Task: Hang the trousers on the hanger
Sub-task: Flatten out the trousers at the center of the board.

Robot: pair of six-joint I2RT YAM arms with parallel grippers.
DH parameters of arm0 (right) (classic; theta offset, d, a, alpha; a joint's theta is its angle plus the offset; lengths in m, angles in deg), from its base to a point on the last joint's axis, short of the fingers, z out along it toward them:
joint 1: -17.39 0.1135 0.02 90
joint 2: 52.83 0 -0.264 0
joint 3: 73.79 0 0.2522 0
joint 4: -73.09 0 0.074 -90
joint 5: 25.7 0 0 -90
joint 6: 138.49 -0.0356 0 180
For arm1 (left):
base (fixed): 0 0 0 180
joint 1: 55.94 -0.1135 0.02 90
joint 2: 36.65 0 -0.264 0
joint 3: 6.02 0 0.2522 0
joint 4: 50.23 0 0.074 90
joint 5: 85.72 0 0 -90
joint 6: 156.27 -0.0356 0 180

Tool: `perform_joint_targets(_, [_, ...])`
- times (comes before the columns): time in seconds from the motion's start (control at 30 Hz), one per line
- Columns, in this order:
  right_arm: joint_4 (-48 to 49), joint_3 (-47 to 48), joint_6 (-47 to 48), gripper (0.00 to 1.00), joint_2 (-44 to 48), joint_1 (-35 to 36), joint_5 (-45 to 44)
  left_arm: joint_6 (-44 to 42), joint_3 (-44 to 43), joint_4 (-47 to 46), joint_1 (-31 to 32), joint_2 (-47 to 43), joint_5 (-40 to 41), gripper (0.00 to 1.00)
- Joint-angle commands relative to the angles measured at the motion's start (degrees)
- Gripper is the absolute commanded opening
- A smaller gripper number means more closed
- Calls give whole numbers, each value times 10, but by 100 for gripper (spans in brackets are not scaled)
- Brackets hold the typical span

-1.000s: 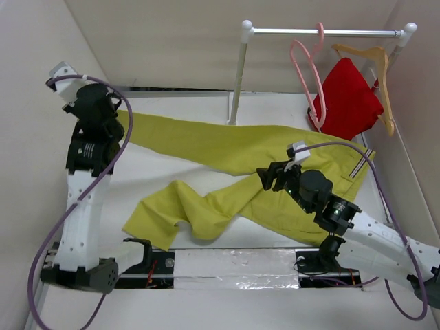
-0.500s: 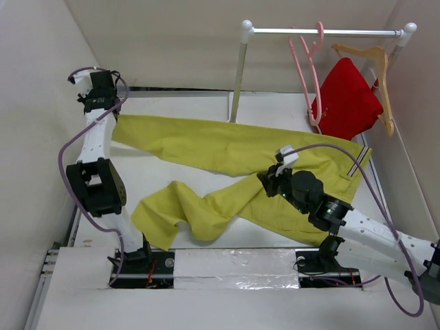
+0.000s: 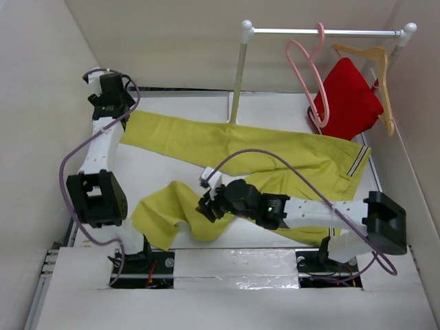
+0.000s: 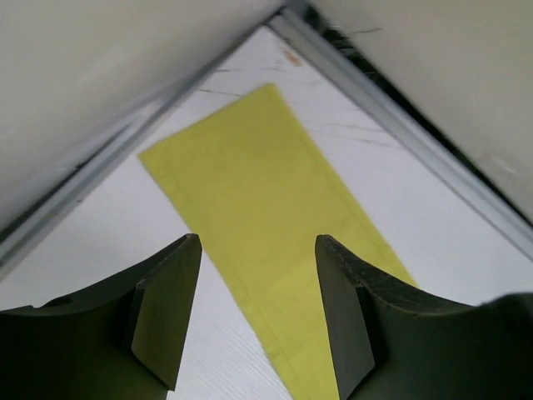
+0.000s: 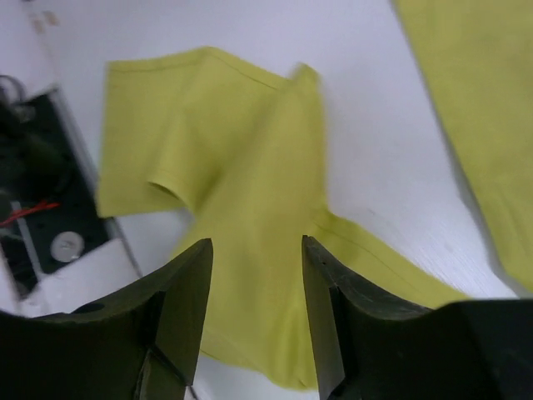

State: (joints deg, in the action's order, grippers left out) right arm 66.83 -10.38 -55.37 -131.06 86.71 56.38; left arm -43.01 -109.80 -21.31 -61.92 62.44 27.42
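Yellow-green trousers [image 3: 227,144] lie spread on desk [image 3: 152,172]; hanger [image 3: 320,34] on far-right rail. Left claw [image 4: 256,250] gapes empty over far-left hem, right claw [image 5: 256,250] gapes empty over crumpled near leg. Advice: descend straight, pinch both cloth layers at the hems.

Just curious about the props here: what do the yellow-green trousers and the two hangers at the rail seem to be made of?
The trousers: matte woven cloth, perhaps cotton; it lies in soft folds with stitched hems. The pink hanger: thin, smooth, evenly coloured, so probably plastic. The tan hanger: looks like pale wood, though no grain is visible.
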Motion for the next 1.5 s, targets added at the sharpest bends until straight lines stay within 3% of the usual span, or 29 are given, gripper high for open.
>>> perform_joint_targets(0.0, [64,58,62,59,-54,60,55,42,38,-71,37,-128,-62,54])
perform_joint_targets(0.13, [84,126,120,74,-156,86,93,79,91,-102,60,-213,-109,51])
perform_joint_targets(0.37, [24,286,117,75,-331,86,82,78,157,-95,65,-353,-122,48])
perform_joint_targets(0.57, [3,394,94,71,-435,86,-44,64,200,-81,65,-408,-124,47])
perform_joint_targets(0.67, [8,410,92,52,-462,86,-63,57,217,-81,65,-435,-133,47])
perform_joint_targets(0.7, [6,413,91,26,-467,86,-72,56,221,-81,65,-441,-133,47])
perform_joint_targets(0.8, [9,422,79,0,-462,81,-100,55,234,-85,65,-456,-139,47])
perform_joint_targets(0.97, [74,404,0,0,-387,31,-78,52,237,-72,65,-461,-157,47])
perform_joint_targets(1.1, [142,359,-102,0,-293,-29,16,49,260,-74,65,-483,-128,48])
perform_joint_targets(1.2, [158,337,-134,0,-252,-62,28,52,280,-73,65,-490,-129,49])
perform_joint_targets(1.33, [168,269,-169,0,-197,-116,28,66,320,-66,65,-490,-157,50])
perform_joint_targets(1.47, [196,137,-225,0,-182,-159,53,92,403,-78,65,-487,-203,49])
